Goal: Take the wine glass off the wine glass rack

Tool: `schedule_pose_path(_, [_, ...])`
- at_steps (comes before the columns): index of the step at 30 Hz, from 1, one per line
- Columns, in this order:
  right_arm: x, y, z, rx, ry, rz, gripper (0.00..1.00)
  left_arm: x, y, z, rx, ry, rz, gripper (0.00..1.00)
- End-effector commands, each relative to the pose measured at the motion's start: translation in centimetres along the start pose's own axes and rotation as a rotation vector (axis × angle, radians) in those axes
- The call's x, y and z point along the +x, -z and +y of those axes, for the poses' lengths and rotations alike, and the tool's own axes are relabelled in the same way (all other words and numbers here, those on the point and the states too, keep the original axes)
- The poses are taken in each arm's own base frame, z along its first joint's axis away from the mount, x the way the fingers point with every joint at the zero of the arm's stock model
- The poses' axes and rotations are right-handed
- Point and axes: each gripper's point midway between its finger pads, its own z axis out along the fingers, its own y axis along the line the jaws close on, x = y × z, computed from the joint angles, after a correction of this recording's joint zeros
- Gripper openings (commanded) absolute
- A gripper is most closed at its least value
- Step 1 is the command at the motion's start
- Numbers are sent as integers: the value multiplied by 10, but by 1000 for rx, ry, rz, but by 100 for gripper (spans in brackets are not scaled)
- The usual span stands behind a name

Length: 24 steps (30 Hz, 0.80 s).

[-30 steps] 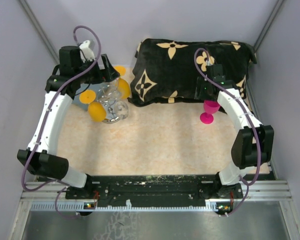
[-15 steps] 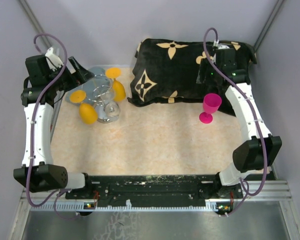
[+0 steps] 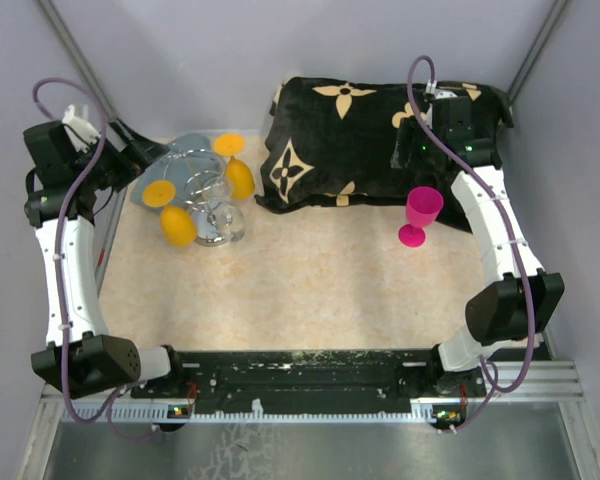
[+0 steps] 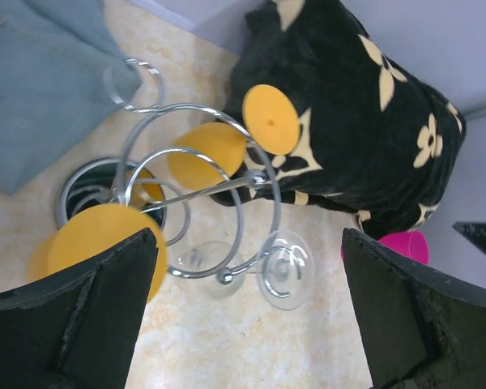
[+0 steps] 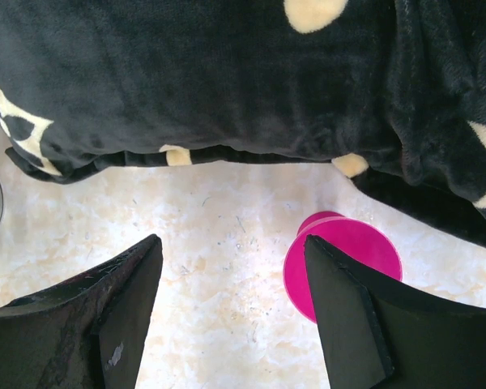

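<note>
Pink wine glass (image 3: 420, 214) is off the rack, upright on its foot on the worktop (image 3: 310, 290), toward the right edge. It sits just in front of the black cushion (image 3: 370, 135); I cannot tell if they touch. From the right wrist it shows from above (image 5: 360, 251), partly hidden behind one finger.

Wine glass rack (image 3: 202, 196) stands near the far-left corner, well apart from the pink glass. Chrome rings loop around the post (image 4: 202, 186). Orange glasses (image 3: 178, 226) hang in the rings, bowls and round feet pointing outward. A clear glass (image 3: 226, 222) is on the rack's near side, foot toward the left wrist camera (image 4: 285, 259).

Grey-blue cloth (image 3: 152, 168) lies under and behind the rack, toward the left edge. The cushion, with cream flower marks, runs along the far edge into the far-right corner.

Left gripper (image 4: 248, 233) is off to the left of the rack, raised, fingers spread wide, nothing between them. Right gripper (image 5: 232, 240) hangs over the cushion's near edge, above the pink glass and a little to one side of it, fingers wide apart, empty.
</note>
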Motion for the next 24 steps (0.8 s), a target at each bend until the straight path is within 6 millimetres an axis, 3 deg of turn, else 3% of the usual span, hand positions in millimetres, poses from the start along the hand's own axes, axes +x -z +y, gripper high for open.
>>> schedule_pose_path(1, [-25, 22, 9, -42, -7, -88, 71, -5, 14, 21, -11, 165, -27, 100])
schedule_pose_path(10, [-26, 21, 13, -65, -2, -85, 71, 23, 23, 48, -44, 332, 9, 92])
schedule_pose_path(24, [-16, 19, 12, -73, -4, -73, 72, 27, 36, 76, -59, 477, -34, 88])
